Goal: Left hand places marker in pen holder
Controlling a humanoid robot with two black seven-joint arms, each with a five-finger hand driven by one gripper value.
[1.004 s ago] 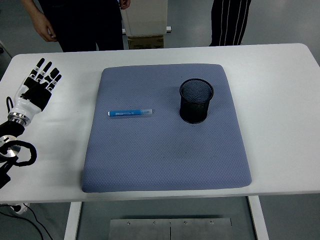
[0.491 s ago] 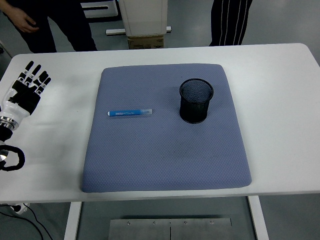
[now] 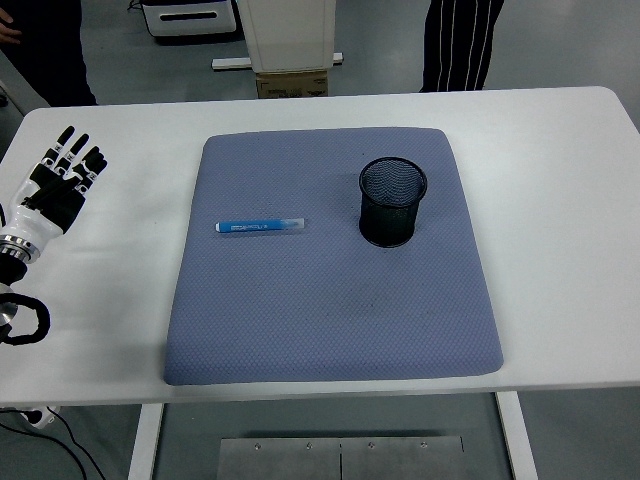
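**Marker on the mat, left hand empty at the table's left edge**

Lying flat on the blue-grey padded mat point(image 3: 330, 330), left of centre: a blue marker point(image 3: 259, 227), roughly parallel to the table's near edge, darker blue end pointing left, pale clear cap end pointing right. Untouched by anything. Standing upright on the same mat, to the right of the marker and well apart from it: a black mesh pen holder point(image 3: 392, 201), round, open at the top, nothing visible inside.

Over the white table point(image 3: 560, 200), near its left edge and clear of the mat: the left hand point(image 3: 56, 190), black and white, fingers point(image 3: 68, 143) straight and slightly fanned, pointing away toward the far side, gripping nothing. Well apart from the marker, with a bare strip of table and the mat's left border between. Behind the hand, a silver wrist and a loop of black cable point(image 3: 25, 320) at the picture's left border.

No sign of the right hand anywhere in the head view.

Beyond the far edge of the table: a person in dark clothing point(image 3: 45, 50) at the top left, cut off by the border, and the legs of another person in black trousers with thin white stripes point(image 3: 458, 45) at the top right. Between them, a white cabinet-like unit point(image 3: 285, 35) on the grey floor with a cardboard box point(image 3: 291, 84) at its foot.
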